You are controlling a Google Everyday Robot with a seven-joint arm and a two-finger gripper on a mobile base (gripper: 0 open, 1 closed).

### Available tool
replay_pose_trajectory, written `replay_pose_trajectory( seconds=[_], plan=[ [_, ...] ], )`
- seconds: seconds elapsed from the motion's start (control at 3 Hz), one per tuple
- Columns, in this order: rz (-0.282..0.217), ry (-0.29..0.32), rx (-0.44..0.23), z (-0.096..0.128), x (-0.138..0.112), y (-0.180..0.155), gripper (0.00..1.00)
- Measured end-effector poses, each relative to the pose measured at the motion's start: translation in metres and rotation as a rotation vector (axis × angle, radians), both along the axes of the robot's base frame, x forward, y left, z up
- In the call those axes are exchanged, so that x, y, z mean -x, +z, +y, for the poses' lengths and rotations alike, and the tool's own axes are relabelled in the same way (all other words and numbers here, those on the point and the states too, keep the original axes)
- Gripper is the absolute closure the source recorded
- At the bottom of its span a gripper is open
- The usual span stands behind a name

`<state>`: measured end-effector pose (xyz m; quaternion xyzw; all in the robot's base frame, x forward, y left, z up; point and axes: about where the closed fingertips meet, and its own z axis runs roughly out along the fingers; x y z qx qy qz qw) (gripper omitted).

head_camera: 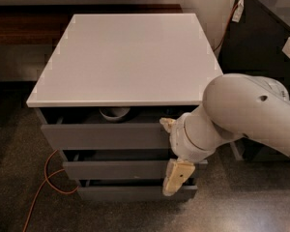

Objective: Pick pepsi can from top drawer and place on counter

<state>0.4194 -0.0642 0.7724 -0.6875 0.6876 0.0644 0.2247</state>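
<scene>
The arm (251, 110) is smooth, bulky and white, with one small dark hole. Its gripper (166, 157), before the drawer fronts (106, 137), has two cream fingers (176, 178) spread apart.

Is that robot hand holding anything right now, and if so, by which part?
Nothing is held. The gripper hangs open in front of the grey drawers, its fingers apart with nothing between them.

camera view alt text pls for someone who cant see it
A white robot arm reaches in from the right, its gripper, fingers open, before the right end of the top drawer and lower drawers. The top drawer is slightly open under the white counter, showing a white bowl; no pepsi can is visible.
</scene>
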Motion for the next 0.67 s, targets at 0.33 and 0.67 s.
replay_pose_trajectory(
  seconds=[0.33,0.67],
  plan=[
    [-0.009,0.027,0.023,0.007,-0.007,-0.018,0.00],
    [-0.049,0.059,0.050,0.014,-0.021,-0.035,0.00]
  ],
)
